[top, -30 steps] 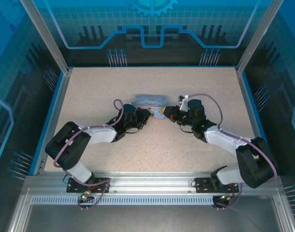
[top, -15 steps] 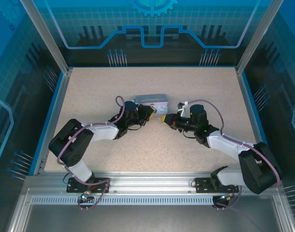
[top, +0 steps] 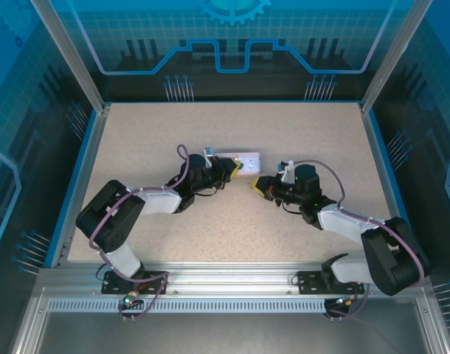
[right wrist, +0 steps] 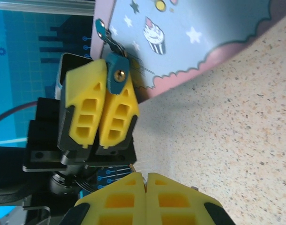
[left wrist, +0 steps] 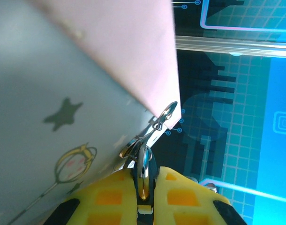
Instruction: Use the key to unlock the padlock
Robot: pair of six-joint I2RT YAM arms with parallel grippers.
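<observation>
My left gripper (top: 234, 169) is shut on the padlock (left wrist: 143, 161), a small teal lock with a shiny shackle. The shackle hangs in the latch (left wrist: 165, 114) of the pale blue cartoon tin (top: 246, 158). The right wrist view looks at the padlock (right wrist: 117, 76) end on, its brass keyhole facing the camera between the left fingers (right wrist: 89, 105). My right gripper (top: 257, 184) sits a little right of and nearer than the lock, apart from it. Its fingers are shut on the key (right wrist: 133, 166), with a thin tip poking out.
The tin (right wrist: 190, 37) hangs tipped above the speckled table (top: 299, 133), its pink edge toward the arms. Blue panels and aluminium posts wall in the table. Open tabletop lies on every side of the arms.
The left gripper has carried the lock and tin slightly right, and the tin has tipped to show its pink side. The right gripper has drawn back toward the near edge, away from the lock.
</observation>
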